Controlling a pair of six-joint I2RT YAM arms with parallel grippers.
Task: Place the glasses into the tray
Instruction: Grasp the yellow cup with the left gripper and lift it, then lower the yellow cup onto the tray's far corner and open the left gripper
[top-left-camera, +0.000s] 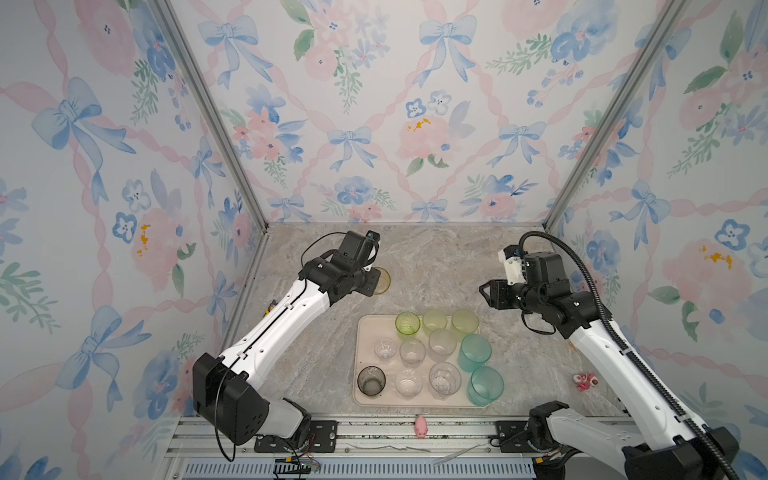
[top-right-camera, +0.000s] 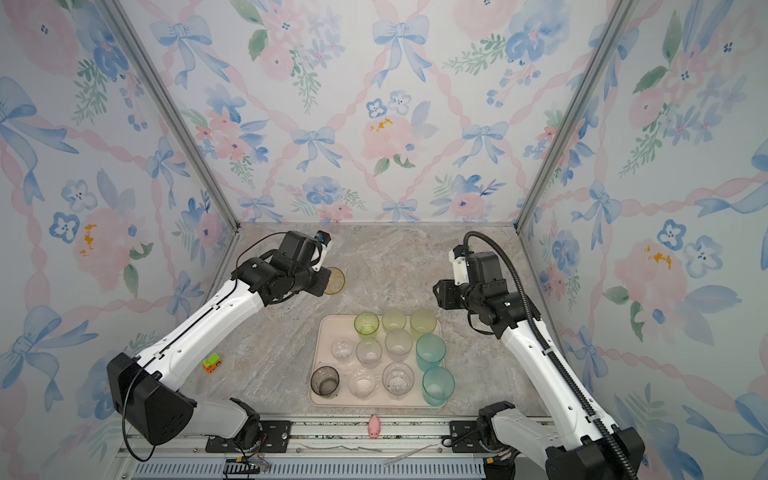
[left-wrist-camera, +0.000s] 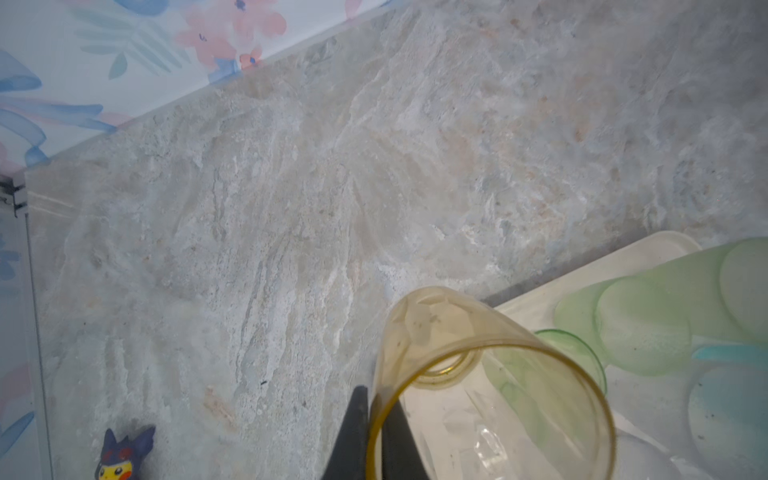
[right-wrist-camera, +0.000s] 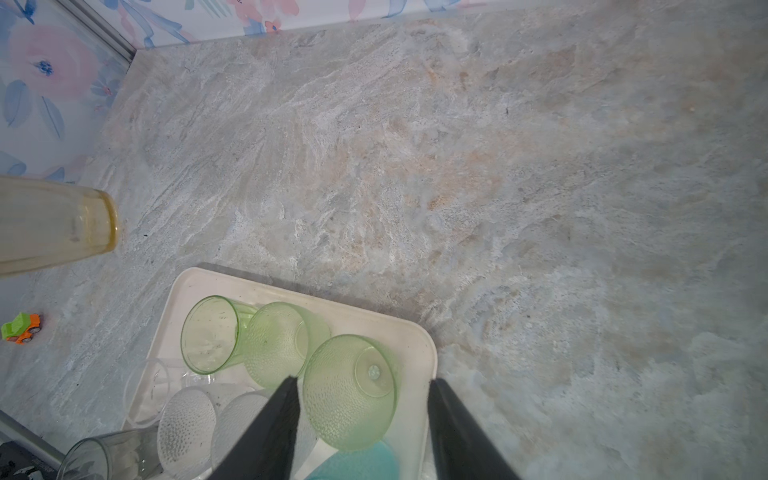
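The amber glass (top-left-camera: 382, 281) — a smooth, see-through tumbler with a yellow-tinted rim — is not in the tray. It is at the far left of the worktop (top-left-camera: 436, 266), beyond the tray's far left corner and well apart from it. The left gripper (left-wrist-camera: 376, 405) has it by the rim, its dark fingers (left-wrist-camera: 353, 432) clenched on the wall, one inside and one outside. The base is clear of the worktop.

The tray (top-left-camera: 362, 332), flat and cream with rounded corners and a low lip, lies near the front middle and carries eleven upright tumblers:
- three pale green glasses (top-left-camera: 434, 320) in the far row, two of them pebbled and frosted
- five clear or frosted glasses (top-left-camera: 412, 352) in the middle
- one smoky grey glass (top-left-camera: 371, 380) in the near left corner
- two tall teal glasses (top-left-camera: 474, 352) down the right side

The worktop itself looks like marbled grey-beige stone.

The left arm stretches diagonally from its near base to the far side, with its wrist bent in toward the middle. The right arm rises from its near base and folds leftward. The right gripper (right-wrist-camera: 363, 379) hangs above the tray's far right corner — fingers parted, grasping nothing.

One pink pig toy (top-left-camera: 421, 427) lies on the front rail.
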